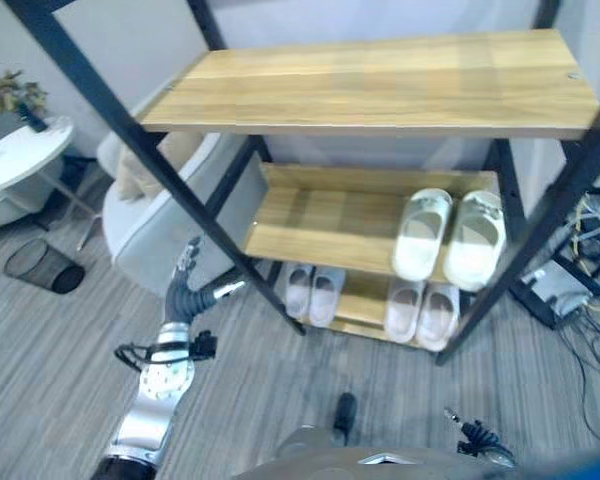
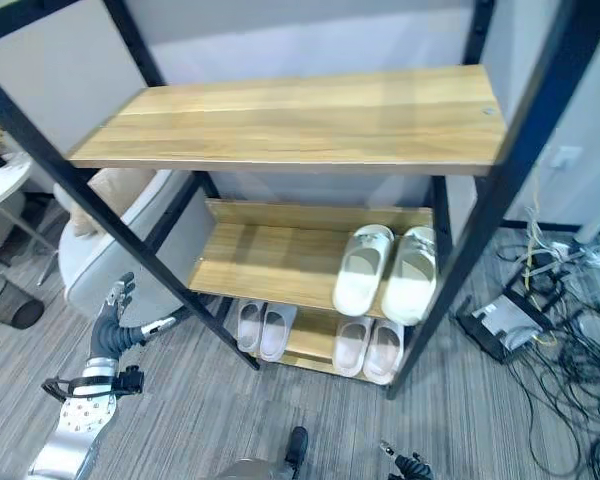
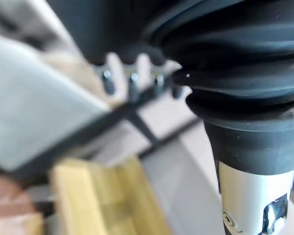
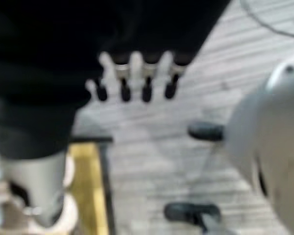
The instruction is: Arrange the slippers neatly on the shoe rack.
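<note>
Far left, away from the job: stood a round white side table [image 1: 20,150], a wire wastebasket [image 1: 42,266] and a grey armchair [image 1: 155,235].

Next across, hovered the left hand [image 1: 187,265], raised just beside the front-left post of the shoe rack [image 1: 380,90]. Showed its fingers [image 3: 132,81] loose and nearly straight, with nothing between them and nothing touched.

On the rack, bottom shelf, left: lay a pale grey pair of slippers [image 1: 315,293], side by side. Just right of it on the same shelf: lay a beige pair of slippers [image 1: 422,310], also side by side. One shelf up, at the right end: rested a cream pair of slippers [image 1: 450,235], chunkier, with the heels overhanging the front edge a little. Top shelf bare.

Judged from the look: moulded foam or rubber, so light, springy rather than stiff, hardly breakable, possibly a touch slick on the smooth upper. Best taken by the strap over the instep, or pinched across the sole at the sides. A firm squeeze would likely only dent them.

Further right, low over the striped floor: hung the right hand [image 4: 146,78], fingers straight and spread, empty, well apart from every slipper.

Far right: sprawled loose cables [image 1: 595,330] on the floor.
</note>
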You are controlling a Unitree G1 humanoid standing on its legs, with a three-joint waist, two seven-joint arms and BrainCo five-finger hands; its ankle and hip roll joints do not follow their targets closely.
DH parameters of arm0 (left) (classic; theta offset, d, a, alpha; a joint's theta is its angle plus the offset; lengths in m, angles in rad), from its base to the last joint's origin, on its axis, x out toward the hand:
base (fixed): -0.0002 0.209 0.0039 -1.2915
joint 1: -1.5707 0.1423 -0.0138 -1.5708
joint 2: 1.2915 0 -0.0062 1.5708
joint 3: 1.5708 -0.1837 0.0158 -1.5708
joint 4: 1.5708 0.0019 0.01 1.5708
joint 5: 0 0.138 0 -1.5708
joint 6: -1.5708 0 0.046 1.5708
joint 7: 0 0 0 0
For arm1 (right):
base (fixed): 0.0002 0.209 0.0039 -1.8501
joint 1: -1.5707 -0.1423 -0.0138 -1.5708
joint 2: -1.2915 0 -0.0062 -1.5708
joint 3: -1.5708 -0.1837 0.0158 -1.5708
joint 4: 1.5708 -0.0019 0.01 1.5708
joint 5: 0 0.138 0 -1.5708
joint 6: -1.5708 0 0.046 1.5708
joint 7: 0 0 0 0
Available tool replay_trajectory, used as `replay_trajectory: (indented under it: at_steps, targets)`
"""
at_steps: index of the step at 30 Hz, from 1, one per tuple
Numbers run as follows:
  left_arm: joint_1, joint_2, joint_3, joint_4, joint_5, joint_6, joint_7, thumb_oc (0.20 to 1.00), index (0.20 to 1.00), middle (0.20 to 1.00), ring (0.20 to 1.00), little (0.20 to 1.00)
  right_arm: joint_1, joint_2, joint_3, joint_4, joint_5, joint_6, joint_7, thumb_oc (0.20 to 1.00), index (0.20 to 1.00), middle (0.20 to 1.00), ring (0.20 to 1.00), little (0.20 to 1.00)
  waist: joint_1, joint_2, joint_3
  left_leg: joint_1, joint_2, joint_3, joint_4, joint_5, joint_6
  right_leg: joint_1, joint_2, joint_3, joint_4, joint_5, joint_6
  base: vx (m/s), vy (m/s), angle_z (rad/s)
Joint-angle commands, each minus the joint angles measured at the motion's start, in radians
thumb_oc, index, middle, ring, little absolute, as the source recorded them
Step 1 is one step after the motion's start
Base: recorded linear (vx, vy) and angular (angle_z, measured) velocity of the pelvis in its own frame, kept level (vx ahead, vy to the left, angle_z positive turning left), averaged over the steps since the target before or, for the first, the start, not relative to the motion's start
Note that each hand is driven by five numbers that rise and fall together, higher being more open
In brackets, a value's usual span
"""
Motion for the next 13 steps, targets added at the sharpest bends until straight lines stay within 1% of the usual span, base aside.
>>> replay_trajectory:
  at_steps: [1, 3, 4, 5, 6, 7, 8, 9, 11, 12, 13]
  targets:
    - [-0.080, 0.018, 0.033, 0.045, -0.091, -0.048, -0.079, 1.000, 1.000, 1.000, 1.000, 1.000, -0.012, -0.012, 0.014, -0.027, 0.007, -0.016, 0.019, 1.000, 1.000, 1.000, 1.000, 1.000, 0.013, -0.009, 0.050, -0.023, 0.028, -0.045, 0.002, -0.036, -0.072, 0.019, -0.057, 0.012, -0.044, 0.041, 0.045, 0.02, -0.016, 0.31]
    - [-0.044, -0.028, 0.059, 0.180, -0.176, -0.032, -0.135, 1.000, 1.000, 1.000, 1.000, 1.000, -0.011, -0.014, 0.012, -0.018, 0.008, -0.019, 0.028, 1.000, 1.000, 1.000, 1.000, 1.000, 0.033, -0.020, 0.047, -0.016, 0.023, -0.059, 0.002, -0.034, -0.076, 0.039, -0.057, -0.011, -0.049, 0.034, 0.043, 0.02, -0.017, 0.25]
    - [-0.035, -0.051, 0.080, 0.258, -0.237, -0.017, -0.178, 1.000, 1.000, 1.000, 1.000, 1.000, -0.012, -0.020, 0.006, -0.013, 0.015, -0.014, 0.041, 1.000, 1.000, 1.000, 1.000, 1.000, 0.038, -0.023, 0.042, -0.019, 0.021, -0.068, 0.002, -0.029, -0.076, 0.046, -0.056, -0.020, -0.056, 0.037, 0.043, 0.04, -0.017, 0.26]
    - [-0.036, -0.104, 0.131, 0.459, -0.359, 0.035, -0.268, 1.000, 1.000, 1.000, 1.000, 1.000, -0.010, -0.031, -0.010, 0.002, 0.021, -0.013, 0.066, 1.000, 1.000, 1.000, 1.000, 1.000, 0.049, -0.032, 0.033, -0.018, 0.018, -0.077, 0.002, -0.026, -0.078, 0.058, -0.052, -0.033, -0.061, 0.035, 0.042, 0.06, -0.004, 0.25]
    - [-0.044, -0.117, 0.150, 0.561, -0.377, 0.045, -0.290, 1.000, 1.000, 1.000, 1.000, 1.000, -0.006, -0.043, -0.023, 0.013, 0.025, -0.007, 0.085, 1.000, 1.000, 1.000, 1.000, 1.000, 0.050, -0.037, 0.027, -0.017, 0.017, -0.080, 0.002, -0.026, -0.078, 0.064, -0.051, -0.038, -0.064, 0.035, 0.042, 0.07, 0.003, 0.28]
    - [-0.056, -0.130, 0.167, 0.679, -0.364, 0.052, -0.300, 1.000, 1.000, 1.000, 1.000, 1.000, 0.001, -0.053, -0.034, 0.024, 0.023, -0.008, 0.099, 1.000, 1.000, 1.000, 1.000, 1.000, 0.049, -0.041, 0.022, -0.014, 0.016, -0.081, 0.002, -0.027, -0.079, 0.069, -0.051, -0.044, -0.068, 0.036, 0.042, 0.07, -0.001, 0.19]
    - [-0.090, -0.151, 0.196, 0.869, -0.377, 0.075, -0.336, 1.000, 1.000, 1.000, 1.000, 1.000, 0.025, -0.065, -0.044, 0.030, 0.020, -0.014, 0.125, 1.000, 1.000, 1.000, 1.000, 1.000, 0.040, -0.048, 0.018, -0.007, 0.016, -0.081, 0.002, -0.031, -0.080, 0.073, -0.050, -0.044, -0.068, 0.032, 0.042, 0.06, 0.003, 0.14]
    - [-0.108, -0.157, 0.216, 0.979, -0.366, 0.080, -0.344, 1.000, 1.000, 1.000, 1.000, 1.000, 0.036, -0.071, -0.046, 0.035, 0.017, -0.016, 0.137, 1.000, 1.000, 1.000, 1.000, 1.000, 0.034, -0.050, 0.016, -0.006, 0.015, -0.081, 0.002, -0.032, -0.080, 0.074, -0.051, -0.045, -0.067, 0.031, 0.042, 0.04, -0.004, 0.08]
    - [-0.135, -0.159, 0.278, 1.177, -0.330, 0.115, -0.353, 1.000, 1.000, 1.000, 1.000, 1.000, 0.057, -0.082, -0.050, 0.052, 0.006, -0.014, 0.164, 1.000, 1.000, 1.000, 1.000, 1.000, 0.021, -0.060, 0.008, -0.003, 0.013, -0.080, 0.002, -0.033, -0.082, 0.083, -0.053, -0.050, -0.070, 0.027, 0.040, 0.03, 0.007, 0.03]
    - [-0.142, -0.151, 0.298, 1.263, -0.293, 0.129, -0.340, 1.000, 1.000, 1.000, 1.000, 1.000, 0.052, -0.092, -0.052, 0.066, 0.003, -0.007, 0.173, 1.000, 1.000, 1.000, 1.000, 1.000, 0.013, -0.065, 0.002, -0.005, 0.009, -0.081, 0.002, -0.034, -0.081, 0.085, -0.054, -0.053, -0.073, 0.030, 0.042, 0.05, 0.015, 0.00]
    - [-0.147, -0.149, 0.305, 1.304, -0.270, 0.140, -0.334, 1.000, 1.000, 1.000, 1.000, 1.000, 0.049, -0.095, -0.050, 0.073, 0.000, -0.004, 0.174, 1.000, 1.000, 1.000, 1.000, 1.000, 0.008, -0.069, -0.002, -0.004, 0.008, -0.079, 0.002, -0.036, -0.080, 0.086, -0.055, -0.054, -0.075, 0.031, 0.043, 0.05, 0.026, 0.00]
